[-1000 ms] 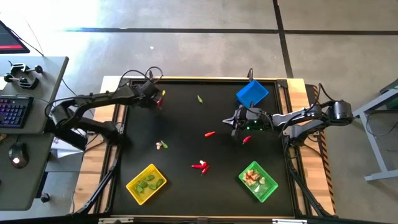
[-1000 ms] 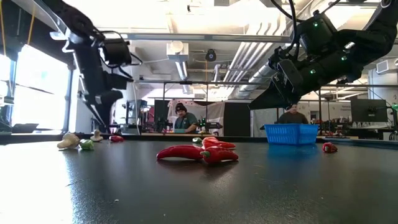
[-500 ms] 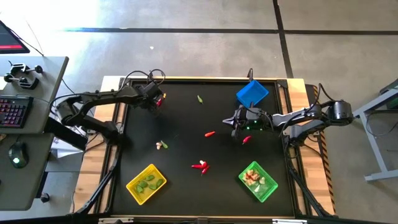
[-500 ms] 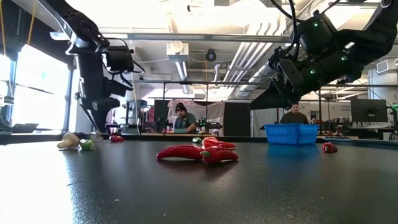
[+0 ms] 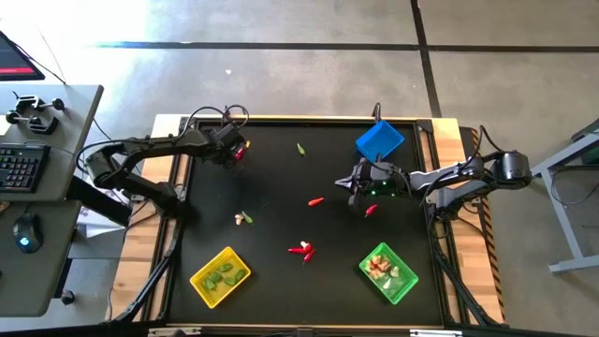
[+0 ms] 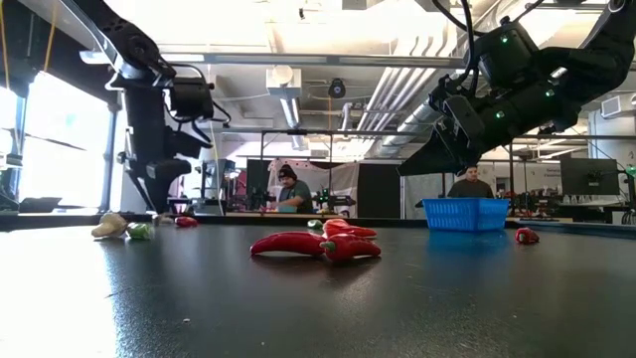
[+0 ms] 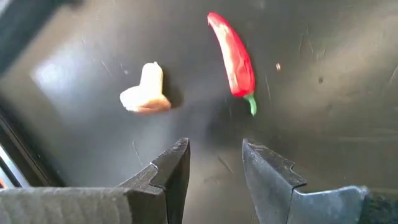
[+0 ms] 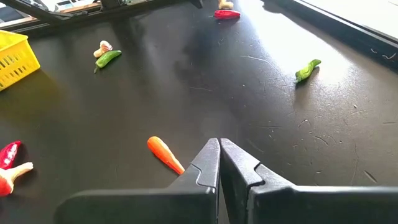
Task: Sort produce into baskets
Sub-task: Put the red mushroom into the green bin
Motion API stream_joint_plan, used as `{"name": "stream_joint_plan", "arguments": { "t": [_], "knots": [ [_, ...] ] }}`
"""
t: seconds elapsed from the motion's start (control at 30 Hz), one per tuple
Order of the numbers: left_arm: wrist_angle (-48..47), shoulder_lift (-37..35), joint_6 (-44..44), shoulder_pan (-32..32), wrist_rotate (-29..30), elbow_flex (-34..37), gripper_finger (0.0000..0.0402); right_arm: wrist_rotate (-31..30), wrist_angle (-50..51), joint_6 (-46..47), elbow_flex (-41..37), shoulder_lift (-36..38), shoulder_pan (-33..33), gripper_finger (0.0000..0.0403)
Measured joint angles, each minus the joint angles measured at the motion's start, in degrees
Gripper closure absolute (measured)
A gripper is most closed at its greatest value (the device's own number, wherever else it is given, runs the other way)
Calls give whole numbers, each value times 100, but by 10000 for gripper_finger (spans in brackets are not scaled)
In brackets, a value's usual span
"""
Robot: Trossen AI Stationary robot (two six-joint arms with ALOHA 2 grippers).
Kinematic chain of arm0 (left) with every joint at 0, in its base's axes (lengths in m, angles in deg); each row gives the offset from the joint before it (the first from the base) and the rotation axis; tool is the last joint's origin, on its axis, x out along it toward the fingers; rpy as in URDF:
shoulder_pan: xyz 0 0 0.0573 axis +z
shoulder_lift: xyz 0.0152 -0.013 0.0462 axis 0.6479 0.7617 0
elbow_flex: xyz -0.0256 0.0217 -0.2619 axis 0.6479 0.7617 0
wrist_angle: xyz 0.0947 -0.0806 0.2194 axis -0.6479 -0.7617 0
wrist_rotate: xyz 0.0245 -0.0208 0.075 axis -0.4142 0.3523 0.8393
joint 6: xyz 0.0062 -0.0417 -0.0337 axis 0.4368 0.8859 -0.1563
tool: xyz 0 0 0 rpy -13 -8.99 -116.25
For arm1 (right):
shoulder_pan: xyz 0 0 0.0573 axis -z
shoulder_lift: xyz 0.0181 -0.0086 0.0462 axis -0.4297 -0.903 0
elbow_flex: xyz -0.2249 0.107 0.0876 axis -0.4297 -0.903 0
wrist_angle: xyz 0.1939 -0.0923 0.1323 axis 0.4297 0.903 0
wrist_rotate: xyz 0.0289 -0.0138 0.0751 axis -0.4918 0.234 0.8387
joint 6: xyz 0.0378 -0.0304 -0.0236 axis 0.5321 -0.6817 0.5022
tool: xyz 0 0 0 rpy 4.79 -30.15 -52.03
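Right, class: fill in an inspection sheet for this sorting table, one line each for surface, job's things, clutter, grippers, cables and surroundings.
Surface: black table, scuffed.
Job's things: yellow basket holds green pods; green basket holds pale pieces; blue basket at far edge. Loose: red chilies, orange piece, green pod.
Clutter: nothing seen.
Grippers: left gripper jaws open above a red chili and whitish bulb; right gripper jaws shut, mid-table.
Cables: loops on both arms.
Surroundings: desk with keyboard; people behind.

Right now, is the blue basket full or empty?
Empty as far as visible: the blue basket shows only blue inside from above; low view cannot confirm.
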Motion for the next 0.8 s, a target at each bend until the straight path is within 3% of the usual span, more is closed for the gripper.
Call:
{"name": "stream_joint_plan", "arguments": {
  "t": [0.43, 0.8],
  "knots": [
    [252, 94, -302, 584, 136, -429, 268, 0, 2, -1, 0, 1, 0, 402],
    [411, 1021, -404, 905, 197, -490, 268, 0, 28, 2, 0, 2, 0, 402]
  ]
}}
